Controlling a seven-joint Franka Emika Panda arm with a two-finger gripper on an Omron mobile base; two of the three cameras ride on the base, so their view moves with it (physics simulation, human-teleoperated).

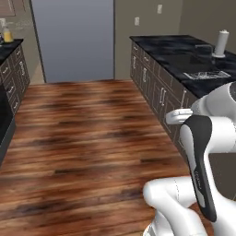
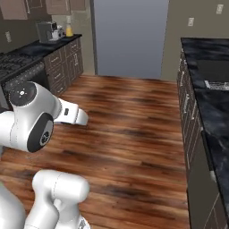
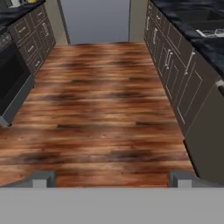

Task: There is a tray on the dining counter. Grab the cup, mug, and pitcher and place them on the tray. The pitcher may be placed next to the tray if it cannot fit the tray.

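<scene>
Your gripper (image 3: 112,179) is wide open with nothing in it, and the pitcher (image 1: 8,35) sits far off beside the doorway (image 1: 73,39), so you might bump the cabinets (image 3: 179,74) driving there.

Arm (image 1: 203,152): glossy white rounded shell segments, thick and tubular, with smooth bulbous housings at the joints. In the left base view one link carries a long dark charcoal panel with rounded ends running down its length, faint small lettering near its lower part, too small to read. A short white rounded stub projects from the link above it. In the right base view the joint housing (image 2: 31,118) is a large white sphere-like form with two dark grey circular caps, each bearing small light marks at the centre. Gripper (image 3: 112,178): two small dark grey blocky finger tips, squared off.
</scene>
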